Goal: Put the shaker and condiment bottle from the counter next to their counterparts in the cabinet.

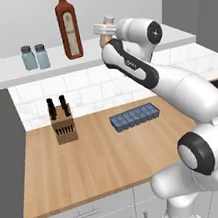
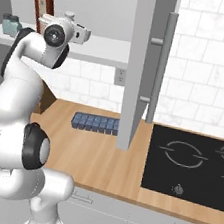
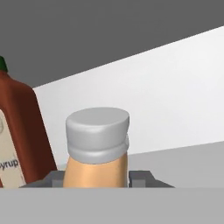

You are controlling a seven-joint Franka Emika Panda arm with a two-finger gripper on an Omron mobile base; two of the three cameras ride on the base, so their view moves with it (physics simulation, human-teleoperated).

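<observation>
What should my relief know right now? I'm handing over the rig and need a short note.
Pincer: shut on the condiment bottle, held up at the cabinet shelf, just right of the red sauce bottle.
Both teal shakers stand side by side at the shelf's left.
Done: shaker placed by its twin.
Left: set the condiment bottle down beside the red bottle, release, withdraw.

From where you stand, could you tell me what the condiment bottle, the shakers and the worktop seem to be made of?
The condiment bottle looks like smooth matte orange-tan plastic with a pale grey cap, though glass is possible. The two shakers seem pale teal translucent glass under dark grey caps. The worktop appears to be light wood with a flat, even finish, as rendered.
</observation>
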